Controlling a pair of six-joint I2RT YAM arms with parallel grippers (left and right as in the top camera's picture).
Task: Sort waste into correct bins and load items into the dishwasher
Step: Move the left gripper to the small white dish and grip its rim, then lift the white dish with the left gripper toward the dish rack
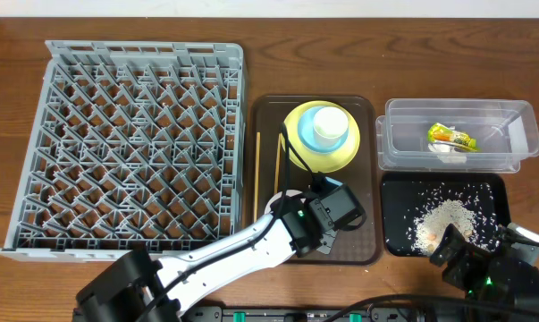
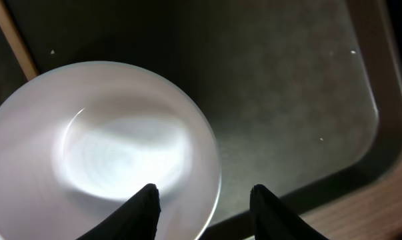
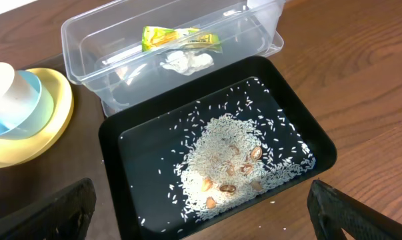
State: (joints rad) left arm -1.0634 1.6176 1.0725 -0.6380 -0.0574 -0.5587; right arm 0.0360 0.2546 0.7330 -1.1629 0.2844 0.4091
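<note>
The white bowl sits on the brown serving tray, mostly hidden under my left arm in the overhead view. My left gripper is open and straddles the bowl's right rim, one finger over the inside and one outside; it shows in the overhead view. The pale yellow plate carries the blue-white cup. Wooden chopsticks lie left of the plate. The black tray holds rice leftovers. The clear tub holds the snack wrapper and white scraps. My right gripper is open and empty at the black tray's near edge.
The grey dish rack fills the left of the table, just left of the brown tray. One chopstick lies just beyond the bowl. The tray's raised rim curves right of my left gripper. Bare wood shows right of the black tray.
</note>
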